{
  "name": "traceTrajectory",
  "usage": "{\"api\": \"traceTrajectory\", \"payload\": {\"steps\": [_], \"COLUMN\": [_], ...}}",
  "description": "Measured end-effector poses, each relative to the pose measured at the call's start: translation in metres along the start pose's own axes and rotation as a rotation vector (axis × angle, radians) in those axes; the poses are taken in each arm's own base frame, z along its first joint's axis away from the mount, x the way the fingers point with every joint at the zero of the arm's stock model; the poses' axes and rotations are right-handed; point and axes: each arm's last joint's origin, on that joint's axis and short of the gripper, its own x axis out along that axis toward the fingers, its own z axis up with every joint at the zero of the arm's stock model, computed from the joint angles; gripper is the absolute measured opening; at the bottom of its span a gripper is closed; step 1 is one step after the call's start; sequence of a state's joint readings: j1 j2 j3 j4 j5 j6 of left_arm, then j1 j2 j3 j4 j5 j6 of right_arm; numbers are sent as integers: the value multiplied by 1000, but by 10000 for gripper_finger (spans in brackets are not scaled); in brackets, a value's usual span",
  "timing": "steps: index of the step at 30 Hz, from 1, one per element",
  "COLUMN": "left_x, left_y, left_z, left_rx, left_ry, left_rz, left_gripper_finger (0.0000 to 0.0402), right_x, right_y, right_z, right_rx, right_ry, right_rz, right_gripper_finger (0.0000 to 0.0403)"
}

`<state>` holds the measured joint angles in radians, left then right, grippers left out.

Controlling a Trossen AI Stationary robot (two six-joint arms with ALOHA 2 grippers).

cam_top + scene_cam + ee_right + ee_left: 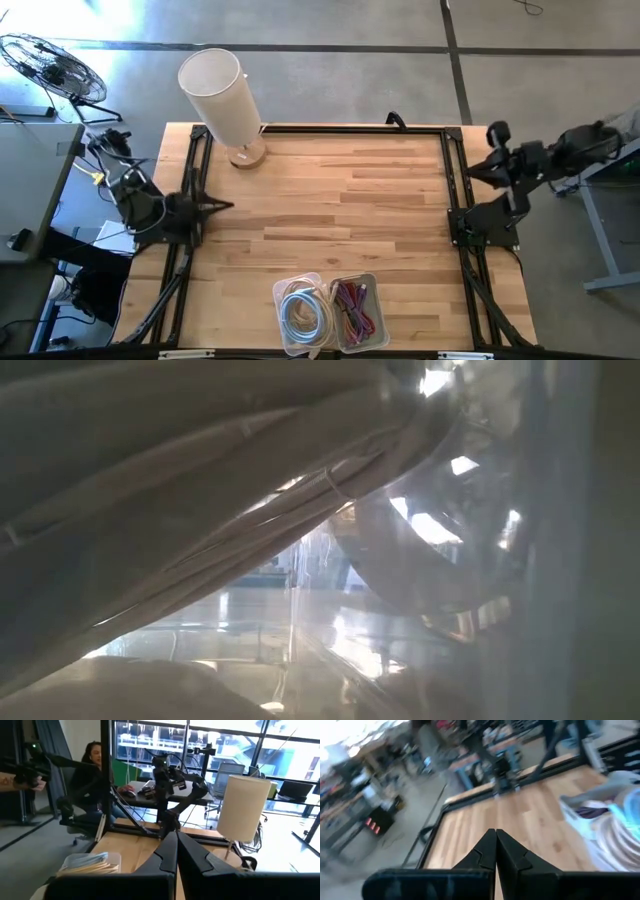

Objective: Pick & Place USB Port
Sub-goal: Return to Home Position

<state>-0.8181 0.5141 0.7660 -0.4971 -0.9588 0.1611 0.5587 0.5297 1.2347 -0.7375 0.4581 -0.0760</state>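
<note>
Light blue cable (304, 313) lies coiled flat in transparent bin (297, 278)

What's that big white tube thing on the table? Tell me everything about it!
It's a lamp: a tall cream shade shaped like a cylinder, on a thin stem with a round wooden base. It stands upright at the far edge of the wooden table, nearer the left arm's side. Only the table touches it.
</note>
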Motion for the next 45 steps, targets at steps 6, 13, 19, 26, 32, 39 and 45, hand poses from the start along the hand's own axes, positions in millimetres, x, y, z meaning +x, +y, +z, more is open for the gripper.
{"api": "traceTrajectory", "payload": {"steps": [6, 13, 19, 26, 32, 39, 45], "left_x": [8, 17, 22, 27, 30, 30, 29], "left_y": [-18, -36, -48, -61, -71, -79, -83], "left_z": [-17, -42, -60, -82, -101, -124, -143], "left_rx": [69, 41, 43, 50, 47, -2, -44], "left_ry": [-60, -27, -34, -40, -53, -125, -207], "left_rz": [-85, -130, -180, -241, -306, -404, -441], "left_gripper_finger": [0, 0, 0, 0, 0, 0, 0], "right_x": [6, 21, 36, 54, 64, 69, 71], "right_y": [7, 18, 28, 39, 46, 49, 50], "right_z": [-46, -90, -119, -152, -177, -199, -213], "right_rx": [43, 118, 151, 178, 220, 235, 222], "right_ry": [-47, -74, -114, -170, -201, -224, -217], "right_rz": [4, 36, 36, 33, 19, -12, -41], "right_gripper_finger": [0, 0, 0, 0, 0, 0, 0]}}
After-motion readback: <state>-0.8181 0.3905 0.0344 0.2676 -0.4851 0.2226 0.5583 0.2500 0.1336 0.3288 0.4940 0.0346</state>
